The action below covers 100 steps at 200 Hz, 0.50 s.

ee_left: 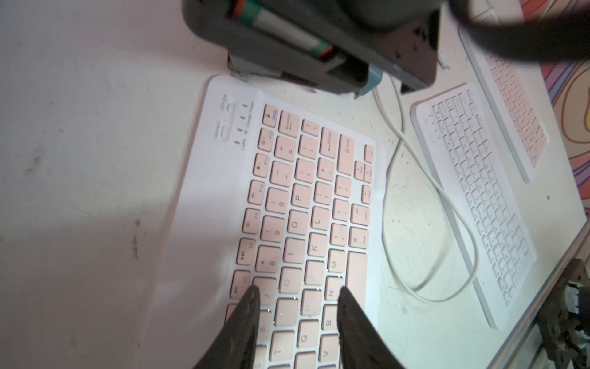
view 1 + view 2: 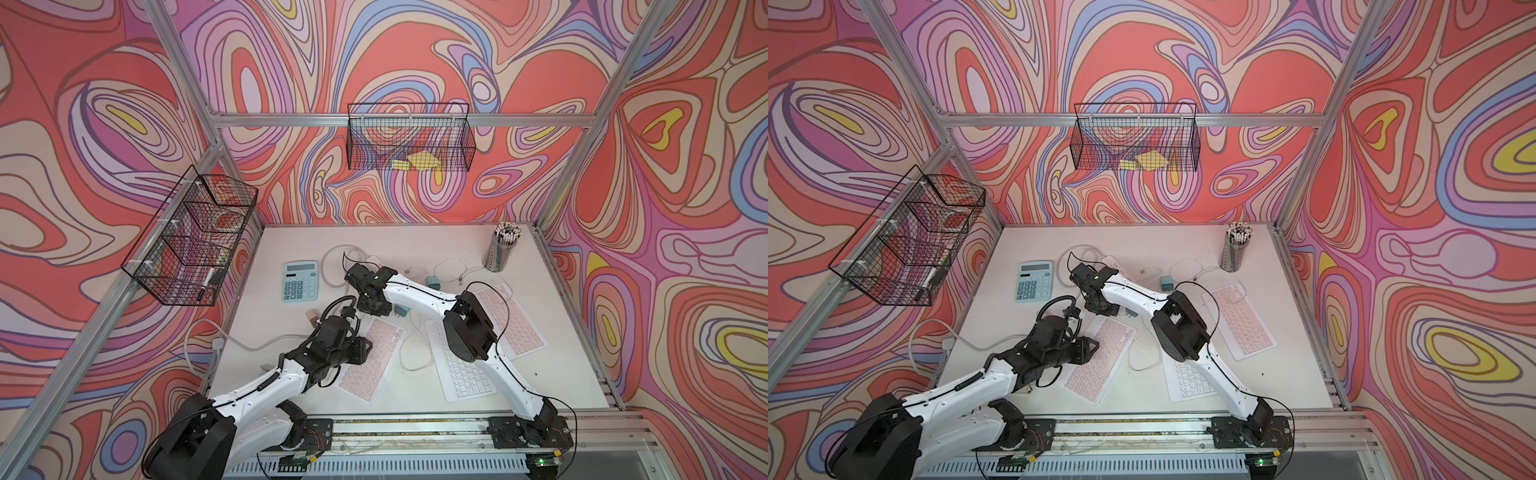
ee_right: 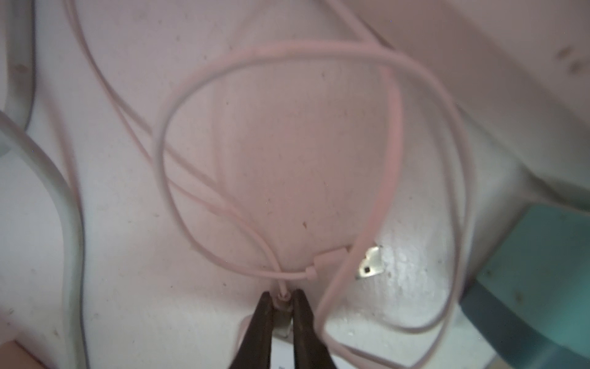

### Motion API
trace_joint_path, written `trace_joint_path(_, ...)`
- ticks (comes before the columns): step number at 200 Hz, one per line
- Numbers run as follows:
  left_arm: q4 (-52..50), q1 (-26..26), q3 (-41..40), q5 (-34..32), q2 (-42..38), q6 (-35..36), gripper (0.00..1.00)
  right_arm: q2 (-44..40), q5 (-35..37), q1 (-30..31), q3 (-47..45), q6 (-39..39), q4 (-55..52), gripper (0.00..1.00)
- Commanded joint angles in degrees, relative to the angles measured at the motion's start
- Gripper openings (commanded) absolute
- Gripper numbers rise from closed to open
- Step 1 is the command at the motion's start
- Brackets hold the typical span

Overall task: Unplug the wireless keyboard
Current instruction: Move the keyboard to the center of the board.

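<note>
While swirl-patterned walls enclose the scuffed white tabletop, the left gripper hovers, jaws apart, over the pink wireless keyboard lying near the tabletop's front left. The right gripper is clamped on the cable plug at the keyboard's far edge.

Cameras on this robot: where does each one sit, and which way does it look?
Top views: twin eyes high above the front, looking down on the whole table; left arm and right arm show.
Left wrist: on the left arm, looking along the open left pincer over a pink-keyed keyboard.
Right wrist: on the right arm, facing a thin cable; the right pincer is shut on its plug.
Shared: left wrist and top views both show that keyboard and the white keyboard.
</note>
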Motion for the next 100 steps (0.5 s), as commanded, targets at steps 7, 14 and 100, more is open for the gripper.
trace_joint_path(7, -6.99, -2.88, 1.17, -6.28, 1.28, 0.85, 0.42, 3.05, 0.34, -1.36, -5.09, 0.6, -4.95, 0.15)
trace_joint_path(14, -8.94, -3.56, 1.9, -7.85, 1.7, 0.17, 0.42, 2.99, 0.28, -1.34, -5.23, 0.76, -5.08, 0.16)
trace_joint_path(100, -25.61, -8.02, 8.59, -9.68, 9.94, -11.04, 0.44, 2.08, -2.28, -1.37, -6.36, 2.25, -3.63, 0.17)
